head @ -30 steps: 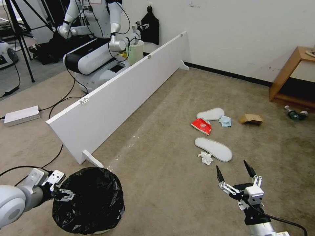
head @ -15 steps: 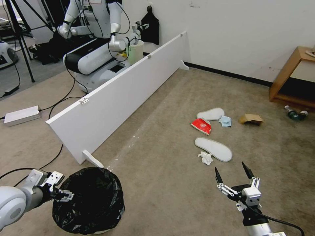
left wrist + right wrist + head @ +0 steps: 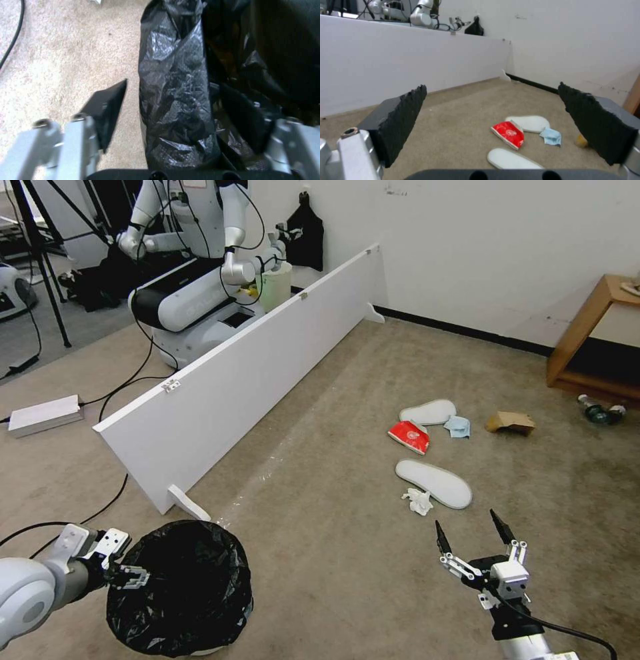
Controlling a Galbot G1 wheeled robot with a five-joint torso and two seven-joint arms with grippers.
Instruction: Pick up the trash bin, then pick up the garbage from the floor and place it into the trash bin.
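The trash bin (image 3: 180,587), lined with a crinkly black bag, stands on the carpet at the near left. My left gripper (image 3: 130,578) is open and straddles its rim (image 3: 176,100), one finger (image 3: 106,110) outside and the other inside the bag. My right gripper (image 3: 467,521) hovers open and holds nothing, just short of the garbage: a white slipper (image 3: 433,483), a crumpled tissue (image 3: 418,501), a red packet (image 3: 408,437), a second slipper (image 3: 428,413), a light-blue cloth (image 3: 458,427) and a cardboard piece (image 3: 510,421). The right wrist view looks past the gripper (image 3: 491,86) at the red packet (image 3: 508,133).
A long white board (image 3: 240,373) stands on edge along the left. Behind it is another robot (image 3: 193,280) with a pale bucket. A wooden shelf (image 3: 587,340) and a bottle (image 3: 600,412) are at the far right. Cables and a white box (image 3: 43,415) lie at the left.
My right gripper has sunk very slightly, still open. The left gripper and the bin have stayed put.
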